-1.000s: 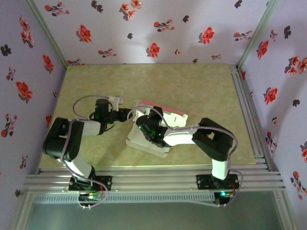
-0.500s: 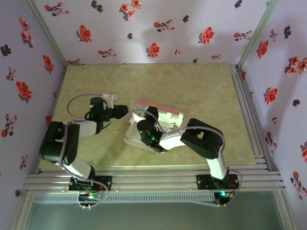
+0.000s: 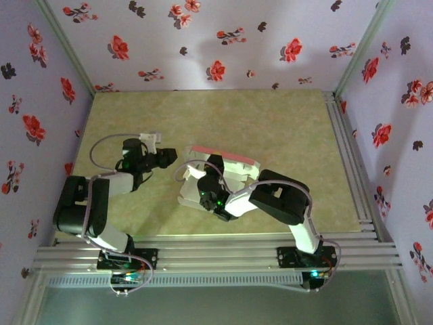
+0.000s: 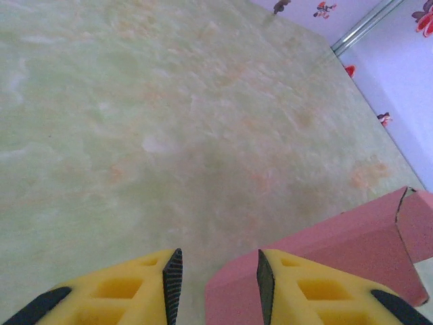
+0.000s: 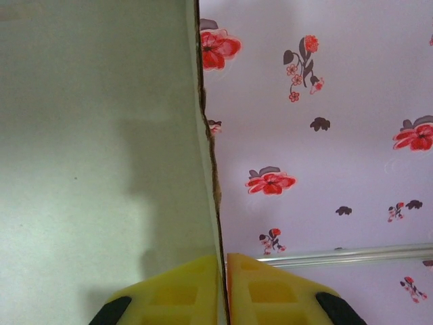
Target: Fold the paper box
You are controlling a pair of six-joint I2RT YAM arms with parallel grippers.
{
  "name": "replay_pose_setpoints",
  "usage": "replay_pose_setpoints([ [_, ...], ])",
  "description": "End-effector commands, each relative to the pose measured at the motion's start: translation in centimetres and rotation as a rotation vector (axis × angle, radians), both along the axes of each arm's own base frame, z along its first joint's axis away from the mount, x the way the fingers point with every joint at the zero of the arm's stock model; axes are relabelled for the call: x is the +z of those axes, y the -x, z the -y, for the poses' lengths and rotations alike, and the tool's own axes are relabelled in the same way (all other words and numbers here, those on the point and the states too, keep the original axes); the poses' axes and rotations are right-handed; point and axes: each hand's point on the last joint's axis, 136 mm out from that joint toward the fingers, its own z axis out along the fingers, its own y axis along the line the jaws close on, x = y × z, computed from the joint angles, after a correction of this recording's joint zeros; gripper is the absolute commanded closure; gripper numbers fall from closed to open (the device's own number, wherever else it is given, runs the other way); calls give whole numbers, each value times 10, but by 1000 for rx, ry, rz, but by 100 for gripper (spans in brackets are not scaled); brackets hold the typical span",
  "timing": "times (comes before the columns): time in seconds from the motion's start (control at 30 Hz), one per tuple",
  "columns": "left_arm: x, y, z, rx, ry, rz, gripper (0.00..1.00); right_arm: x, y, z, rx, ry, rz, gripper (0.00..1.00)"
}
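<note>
Pink-edged card, the paper box point(image 3: 191, 198) lies mid-table point(image 3: 270, 122) from above, with the right gripper point(image 3: 213, 168) on it and the left gripper point(image 3: 169, 157) just beside. Left wrist: yellow fingers point(image 4: 128, 288) parted, holding nothing — a pink panel alongside. Right wrist: fingers point(image 5: 183, 284) pinched on the pale panel's edge.

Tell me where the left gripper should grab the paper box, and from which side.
Probably the paper box's pink flap, at its thin end beside the open left gripper, coming from the left, straddling the card. It stands raised, and the right gripper pinches another panel's edge.
</note>
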Motion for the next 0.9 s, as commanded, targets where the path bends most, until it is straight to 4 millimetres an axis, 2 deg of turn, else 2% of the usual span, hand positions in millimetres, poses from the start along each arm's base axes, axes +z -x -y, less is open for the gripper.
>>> replay_pose_setpoints([
  [0.0, 5, 1, -5, 17, -4, 24, 63, -7, 4, 4, -24, -17, 15, 87],
  [0.4, -2, 2, -5, 17, -9, 8, 63, -14, 7, 3, -12, -4, 9, 86],
  [0.67, -9, -2, -5, 16, -18, -5, 62, 9, 4, 3, -14, -24, 47, 85],
  [0.87, -9, -3, -5, 16, -17, -11, 62, 8, 2, 4, -17, -15, 45, 84],
])
